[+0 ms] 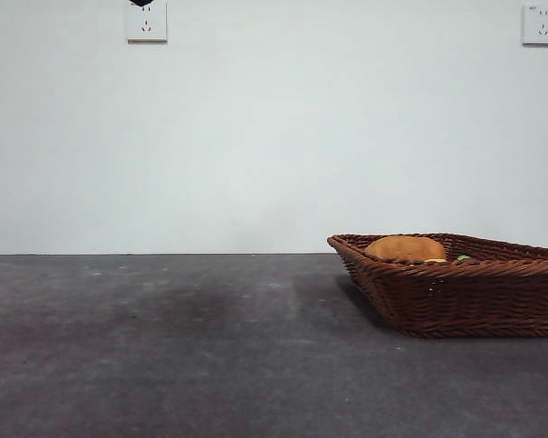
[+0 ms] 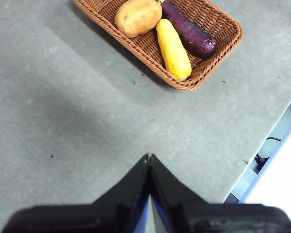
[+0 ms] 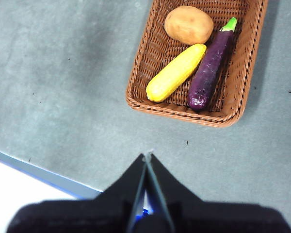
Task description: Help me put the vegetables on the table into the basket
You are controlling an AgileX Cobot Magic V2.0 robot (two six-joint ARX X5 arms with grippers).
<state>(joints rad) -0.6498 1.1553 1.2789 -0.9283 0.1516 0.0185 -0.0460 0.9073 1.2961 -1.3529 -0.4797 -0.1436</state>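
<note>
- The potato [image 3: 189,24], the yellow vegetable [image 3: 175,73] and the eggplant [image 3: 212,63] are all lying inside the basket [image 3: 140,97], side by side and touching.
- In the front view the basket is sitting on the right side of the table [image 1: 164,347], and the top of the potato is peeking over its rim, with small bits of yellow and green beside it.
- I am seeing no vegetable left out on the table, so I am judging the job to be done, or at its very last step.
- The next move is asking little of me: just keeping my arms back and out of the way.
- My left gripper [image 2: 148,158] is hanging high over bare table, away from the basket, pinched closed and holding nothing.
- My right gripper [image 3: 148,156] is hanging high near the table's edge, also pinched closed and holding nothing.
</note>
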